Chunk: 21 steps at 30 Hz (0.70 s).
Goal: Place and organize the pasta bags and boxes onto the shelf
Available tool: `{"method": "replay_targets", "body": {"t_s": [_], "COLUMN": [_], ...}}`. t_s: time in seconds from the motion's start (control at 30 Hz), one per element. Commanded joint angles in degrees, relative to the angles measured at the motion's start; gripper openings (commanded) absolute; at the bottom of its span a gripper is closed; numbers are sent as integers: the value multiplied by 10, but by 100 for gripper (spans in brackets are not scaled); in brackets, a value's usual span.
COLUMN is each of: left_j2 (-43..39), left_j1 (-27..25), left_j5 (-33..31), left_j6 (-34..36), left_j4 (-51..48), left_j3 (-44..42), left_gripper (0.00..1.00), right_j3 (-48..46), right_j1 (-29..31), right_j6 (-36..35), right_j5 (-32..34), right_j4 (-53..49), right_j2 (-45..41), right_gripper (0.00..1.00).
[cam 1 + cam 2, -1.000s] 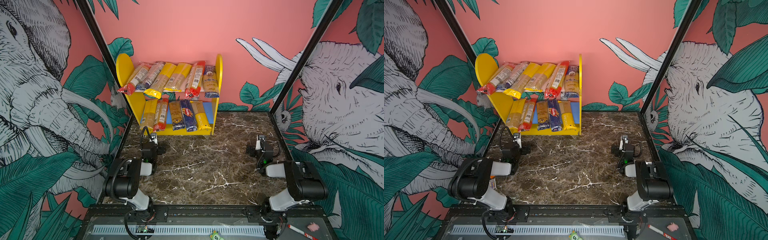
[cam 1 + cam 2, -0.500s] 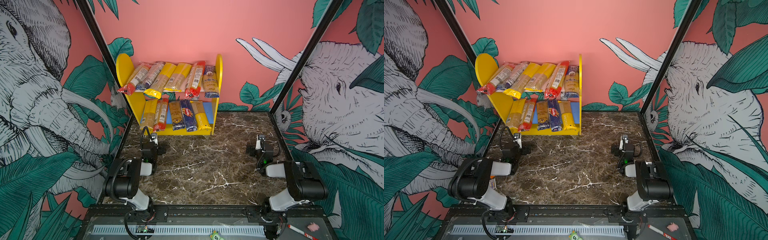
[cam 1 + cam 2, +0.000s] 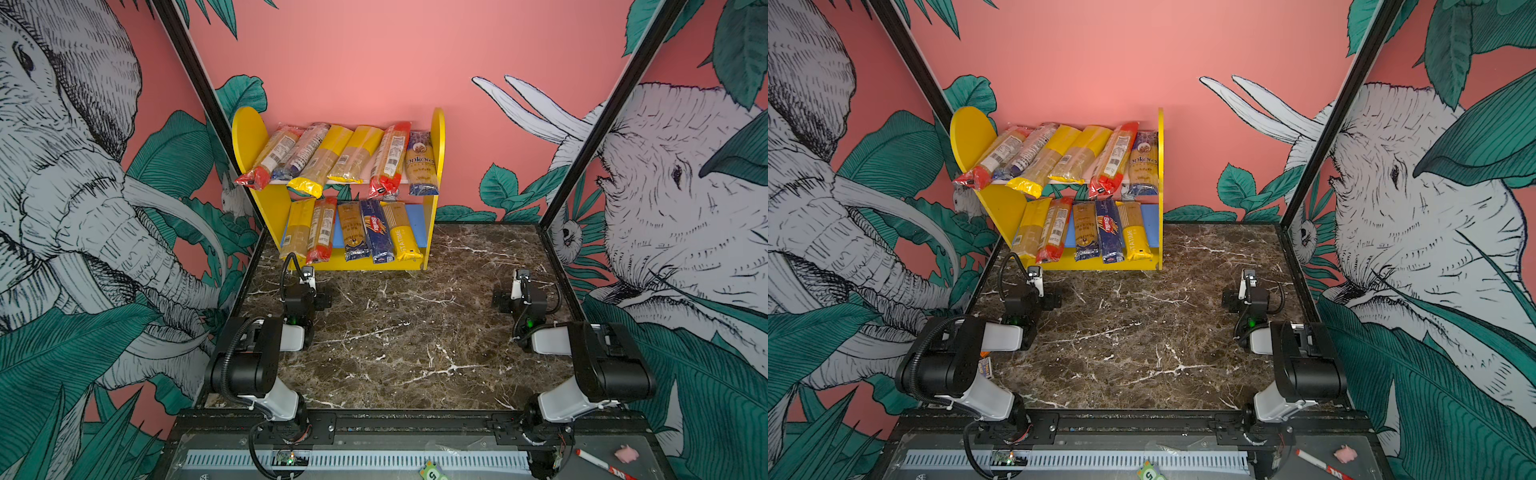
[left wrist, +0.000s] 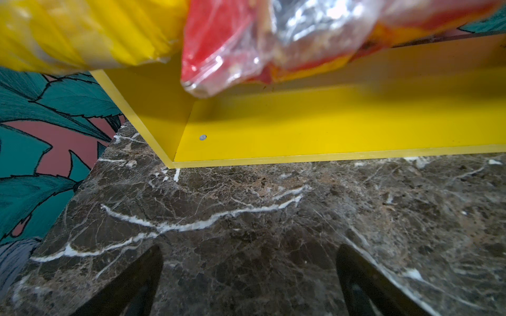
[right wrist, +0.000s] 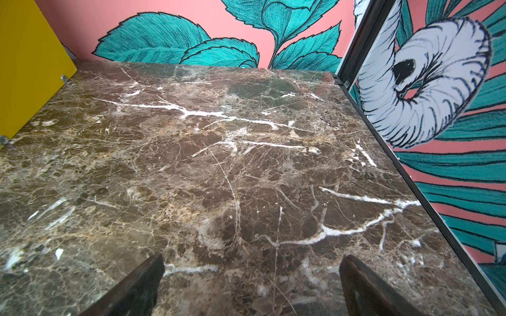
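Front rail: marker (image 3: 595, 460) + pink blob (image 3: 625, 453) at its right end, off the counter (image 3: 415, 340).

Both arms are folded low over the counter, L by the left edge, R by the right edge, well apart.

L hand (image 4: 249, 249): fingers (image 4: 137, 281) spread wide, nothing btwn them, only bare marble under. It sits just in front of the shelf (image 3: 249, 137) at its front-left corner, not touching.

R hand (image 5: 252, 258): also spread wide and empty, over bare counter, facing the back wall. The shelf's right side panel shows at the edge of the R wrist view.

Shelf is at back-left of the counter, against the pink wall. Pasta packs (image 3: 357, 156) are all on it, 11 counted, lying front-to-back side by side w/ near ends hanging over the board edges.

- Upper board, L to R: red-end, dk-blue-end, 2 yellow, red-end, then a blue-end pack w/ gold label next to the right panel. The left four slant toward the left panel.
- Lower board, L to R: lower yellow pack (image 3: 297, 228), lower red-end pack (image 3: 322, 230), clear pack w/ blue end, Barilla box (image 3: 376, 230), another yellow pack. A strip of blue board is bare at the right end.

L wrist view: the ends of the lower yellow pack (image 4: 82, 32) and lower red-end pack (image 4: 219, 46) overhang the yellow base strip, both blurred.
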Motion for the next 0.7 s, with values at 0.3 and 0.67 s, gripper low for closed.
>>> {"method": "replay_targets", "body": {"t_s": [0.3,0.67], "left_j2": [-11,-11], "left_j1": [3,3], "left_j5": [2,3], "left_j6": [9,9], "left_j4": [1,2], "left_j3": [5,5], "left_gripper": [100,99], "right_j3": [8,8], "right_j1": [2,2], "right_j6": [-9,-9], "right_j5": [-25,-25], "right_j4": [18,17], "right_j2": [-1,-1], "right_gripper": [99,99]}}
